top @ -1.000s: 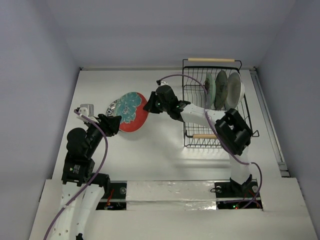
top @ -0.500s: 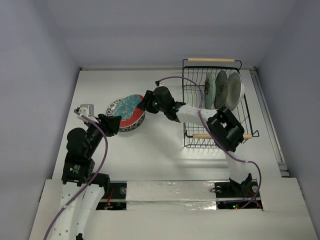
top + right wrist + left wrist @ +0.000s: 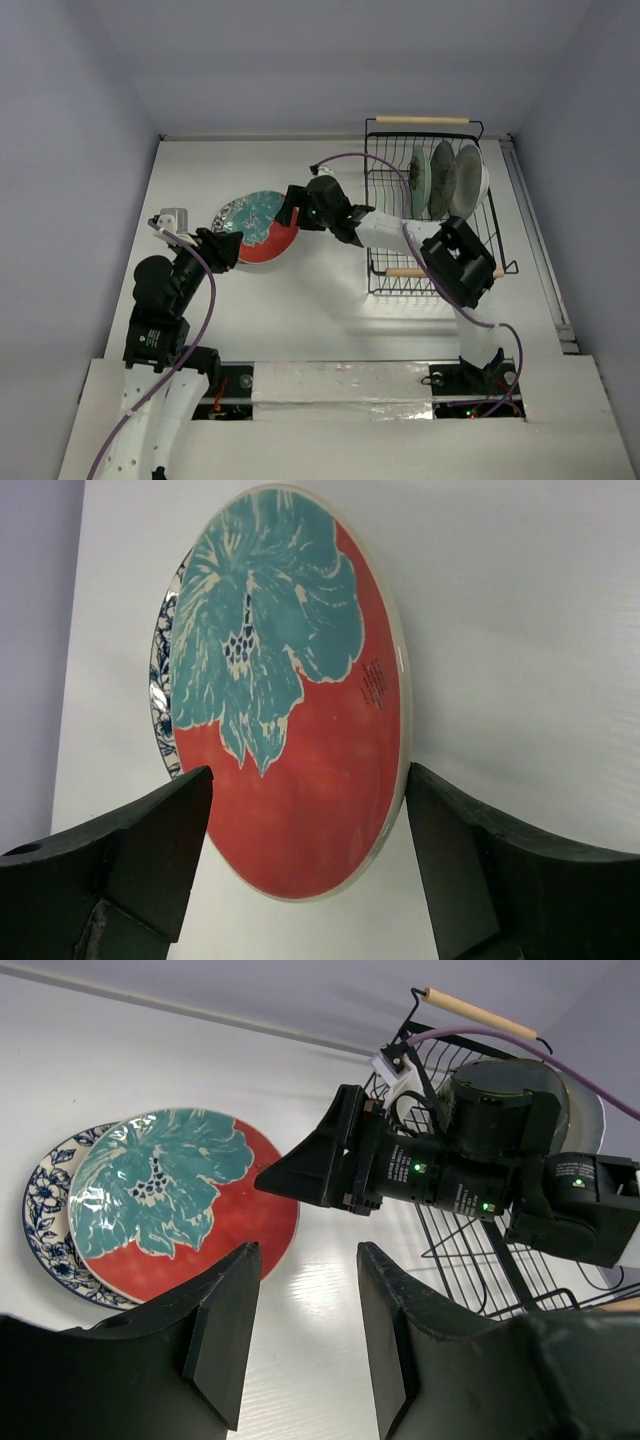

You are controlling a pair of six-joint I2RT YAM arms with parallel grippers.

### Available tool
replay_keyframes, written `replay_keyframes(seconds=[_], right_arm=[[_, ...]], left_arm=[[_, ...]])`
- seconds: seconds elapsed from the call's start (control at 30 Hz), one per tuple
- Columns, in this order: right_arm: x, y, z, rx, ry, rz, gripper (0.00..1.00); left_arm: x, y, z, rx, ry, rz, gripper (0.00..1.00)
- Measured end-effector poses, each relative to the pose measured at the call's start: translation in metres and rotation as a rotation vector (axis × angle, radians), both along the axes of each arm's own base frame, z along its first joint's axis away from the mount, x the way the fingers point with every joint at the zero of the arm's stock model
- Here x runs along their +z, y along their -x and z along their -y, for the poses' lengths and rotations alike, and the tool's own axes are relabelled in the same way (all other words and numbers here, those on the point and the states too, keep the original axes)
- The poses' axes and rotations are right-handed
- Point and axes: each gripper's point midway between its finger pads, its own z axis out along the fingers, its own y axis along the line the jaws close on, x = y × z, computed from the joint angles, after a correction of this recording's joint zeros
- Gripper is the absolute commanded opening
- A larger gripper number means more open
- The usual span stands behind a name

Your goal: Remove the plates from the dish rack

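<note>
Starting nearest us, the left gripper [image 3: 307, 1260] hovers low over the surface [image 3: 330, 320] with its jaws parted and nothing between them; we judge it is parked there to keep out of the stack's way; just beyond it the red plate with the teal flower [image 3: 180, 1200] lies face up on the blue floral plate [image 3: 45, 1210], offset to the right so a crescent of the lower one shows; stacking them likely saves room on the surface for the plates to come; the right gripper [image 3: 310, 780] sits at the red plate's right edge, spread wide to either side of the rim without pinching it, so the plate looks released; farther right, the dish rack [image 3: 395, 285] holds three plates [image 3: 442, 180] upright between its wires, not yet unloaded.
</note>
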Motion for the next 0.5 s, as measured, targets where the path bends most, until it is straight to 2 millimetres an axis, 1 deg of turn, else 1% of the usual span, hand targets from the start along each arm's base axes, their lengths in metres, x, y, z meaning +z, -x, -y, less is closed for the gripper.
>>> replay_keyframes(seconds=[0.1, 0.23, 0.27, 0.3, 0.37, 0.4, 0.5], right_arm=[[0.003, 0.0, 0.003, -0.004, 0.027, 0.023, 0.82], [0.002, 0.0, 0.006, 0.003, 0.068, 0.024, 0.8], [0.003, 0.0, 0.005, 0.007, 0.068, 0.029, 0.78], [0.006, 0.0, 0.002, 0.011, 0.066, 0.036, 0.7], [0.012, 0.001, -0.002, 0.022, 0.063, 0.049, 0.68], [0.014, 0.001, -0.004, 0.026, 0.061, 0.053, 0.63], [0.018, 0.003, -0.008, 0.036, 0.059, 0.062, 0.6]], left_arm=[[0.0, 0.0, 0.0, 0.0, 0.0, 0.0, 0.4], [0.0, 0.0, 0.0, 0.0, 0.003, -0.001, 0.4], [0.0, 0.0, 0.0, 0.0, 0.003, -0.001, 0.4], [0.0, 0.0, 0.0, 0.0, 0.003, -0.001, 0.4], [0.0, 0.0, 0.0, 0.0, 0.003, -0.001, 0.4], [0.0, 0.0, 0.0, 0.0, 0.003, -0.001, 0.4], [0.0, 0.0, 0.0, 0.0, 0.003, -0.001, 0.4]])
